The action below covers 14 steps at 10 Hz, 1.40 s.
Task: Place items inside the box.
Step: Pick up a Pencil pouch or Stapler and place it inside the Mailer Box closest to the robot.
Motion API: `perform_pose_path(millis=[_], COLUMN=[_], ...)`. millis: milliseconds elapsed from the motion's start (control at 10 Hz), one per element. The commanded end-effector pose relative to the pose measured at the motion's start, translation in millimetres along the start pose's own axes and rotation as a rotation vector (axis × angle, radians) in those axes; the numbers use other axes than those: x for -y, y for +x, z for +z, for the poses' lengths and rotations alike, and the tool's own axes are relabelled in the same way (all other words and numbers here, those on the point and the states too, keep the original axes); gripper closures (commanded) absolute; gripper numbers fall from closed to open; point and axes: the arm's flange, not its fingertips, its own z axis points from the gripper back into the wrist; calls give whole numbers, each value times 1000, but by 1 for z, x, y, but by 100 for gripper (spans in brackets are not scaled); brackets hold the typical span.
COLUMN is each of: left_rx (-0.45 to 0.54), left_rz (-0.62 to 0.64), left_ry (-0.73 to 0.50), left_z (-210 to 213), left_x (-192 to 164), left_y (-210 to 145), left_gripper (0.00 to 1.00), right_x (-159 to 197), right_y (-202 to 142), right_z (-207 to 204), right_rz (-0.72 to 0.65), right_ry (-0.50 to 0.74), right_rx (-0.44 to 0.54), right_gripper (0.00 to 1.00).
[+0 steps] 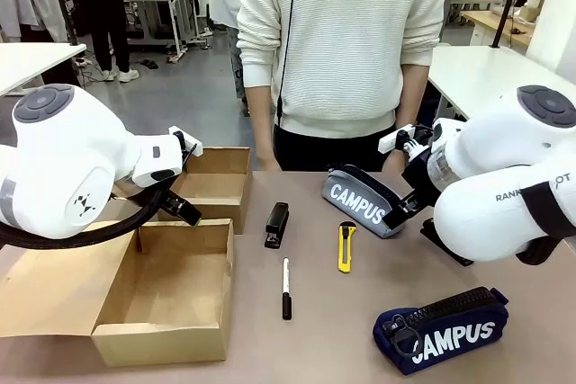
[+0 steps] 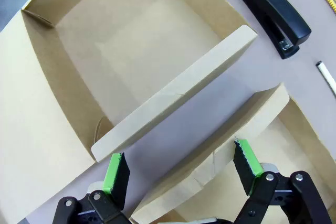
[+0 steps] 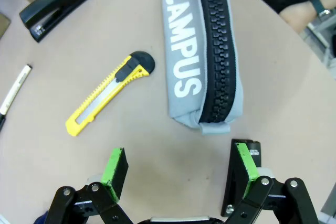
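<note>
While both jaws gape empty, marker pen [image 1: 286,288] lies near-far, black end twd robot.

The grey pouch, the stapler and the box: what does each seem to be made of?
Grey pouch: woven fabric by the look, matte, with a chunky black zip, probably plastic. Stapler: black, smooth with a soft sheen; plastic or painted metal, I cannot tell which. Box: plain brown cardboard, matte, with a thick cut edge.
</note>
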Motion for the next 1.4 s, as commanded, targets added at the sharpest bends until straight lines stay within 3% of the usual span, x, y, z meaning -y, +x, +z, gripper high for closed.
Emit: perform_pose_path(millis=[0,200,300,500,600,700,900,1100,1300], left_rx=[0,0,23,165,187,202,347,577,802], left_rz=[0,0,20,109,181,220,288,611,939], left_ry=[0,0,-19,-241,-283,-371,-693,-791,-832], left_z=[0,0,24,121,164,197,233,232,201], left_x=[0,0,4,7,1,-16,-94,-166,-192], left_y=[0,0,-4,-11,-22,-42,-115,-209,-275], left_gripper=[0,0,0,0,0,0,0,0,0], right_x=[0,0,1,28,50,77,158,222,220], right_y=[0,0,1,3,-11,-35,-121,-224,-292], right_z=[0,0,21,100,144,178,219,223,228], right_rz=[-1,0,-29,-220,-298,-417,-670,-1014,-1199], right_ry=[0,0,108,179,342,392,631,765,739], right_rx=[0,0,6,-48,-31,-3,192,435,638], right_gripper=[0,0,0,0,0,0,0,0,0])
